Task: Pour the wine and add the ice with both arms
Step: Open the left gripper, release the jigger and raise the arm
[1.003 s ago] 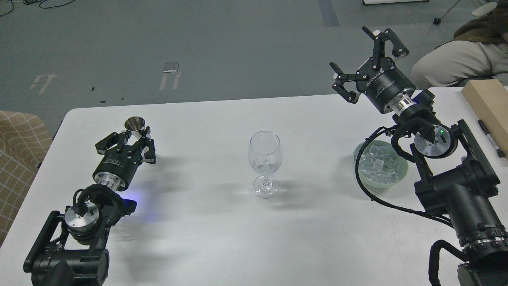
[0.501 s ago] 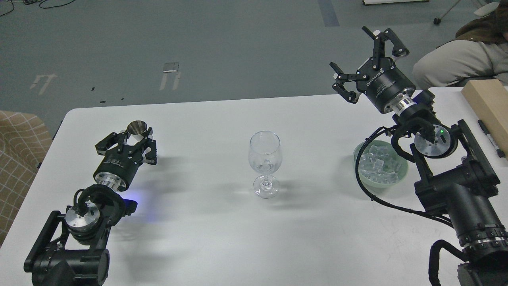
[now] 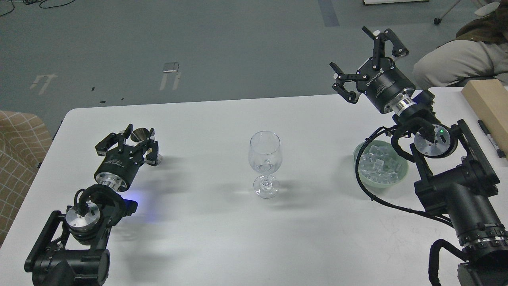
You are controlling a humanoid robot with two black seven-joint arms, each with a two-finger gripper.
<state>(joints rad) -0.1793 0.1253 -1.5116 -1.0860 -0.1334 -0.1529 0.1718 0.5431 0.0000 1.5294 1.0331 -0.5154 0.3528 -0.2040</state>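
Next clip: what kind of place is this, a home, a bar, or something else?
Most likely a robotics lab or test room, not a bar. A plain white table stands on grey floor marked with tape, cables trail at the far edge, and a seated person waits beside it.

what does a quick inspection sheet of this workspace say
surface: white table, no spills seen
job's things: wine glass upright mid-table; ice heaped in green bowl; metal cup at left gripper
clutter: pen and wooden block at right edge
grippers: left gripper jaws around cup; right gripper raised, jaws open, empty
cables: black cable loops past bowl
surroundings: grey floor, seated person far right, checked cushion left
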